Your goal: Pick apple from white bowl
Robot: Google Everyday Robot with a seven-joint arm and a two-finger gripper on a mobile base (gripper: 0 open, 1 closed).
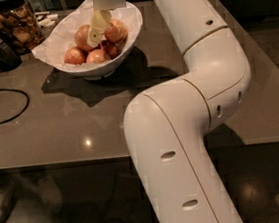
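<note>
White glossy bowl (130,40) with a slanted rim, paper-lined, sits on the grey-brown polished tabletop (80,120). The large golden-orange round apple (116,30) lies at the right rear of the apple heap inside. The white arm's gripper (97,31) reaches down into the bowl, just left of that apple; whether it is open or closed, cannot tell. A black cable (9,112) loops at left.

I have the gripper (95,34) down inside the white bowl (135,19) on the worktop (71,126), just beside the apple (82,37), with smaller apples (75,56) crowded around it.
</note>
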